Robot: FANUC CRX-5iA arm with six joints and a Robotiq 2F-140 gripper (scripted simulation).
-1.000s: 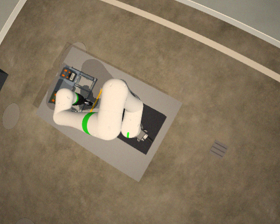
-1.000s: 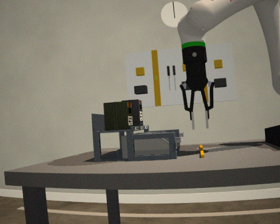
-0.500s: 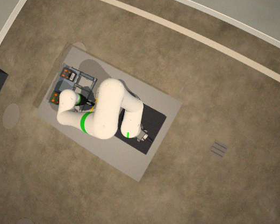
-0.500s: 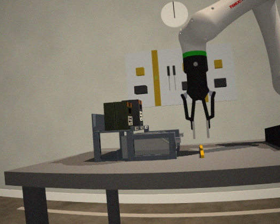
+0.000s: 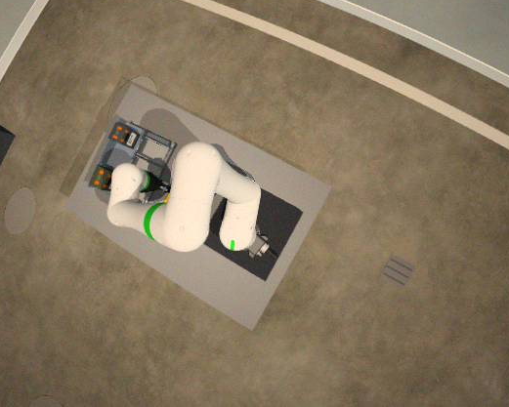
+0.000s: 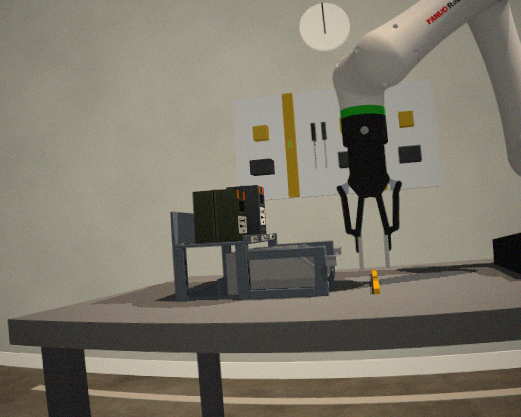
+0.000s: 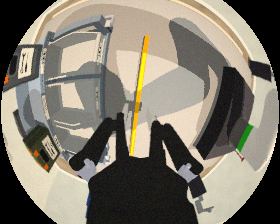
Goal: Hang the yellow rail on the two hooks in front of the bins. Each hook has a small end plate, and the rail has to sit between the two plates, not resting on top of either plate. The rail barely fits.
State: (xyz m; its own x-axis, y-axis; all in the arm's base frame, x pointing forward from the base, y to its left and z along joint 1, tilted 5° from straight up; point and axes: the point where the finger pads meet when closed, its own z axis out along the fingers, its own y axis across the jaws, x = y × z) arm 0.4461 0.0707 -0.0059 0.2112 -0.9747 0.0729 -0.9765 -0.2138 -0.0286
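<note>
The yellow rail (image 6: 375,282) lies flat on the table to the right of the grey bin rack (image 6: 277,271). In the wrist view the rail (image 7: 140,91) runs as a long thin strip away from me, beside the rack (image 7: 71,78). My gripper (image 6: 373,258) hangs straight down just above the rail's middle, with its fingers partly closed and a gap between them. Nothing is between the fingers. In the top view the arm hides most of the rail; only a yellow bit (image 5: 167,197) shows. The hooks are too small to make out.
Dark green and black boxes (image 6: 227,214) sit on top of the rack's raised shelf. A black block (image 6: 517,251) stands at the table's right edge. A dark mat (image 5: 266,225) lies under the robot's base.
</note>
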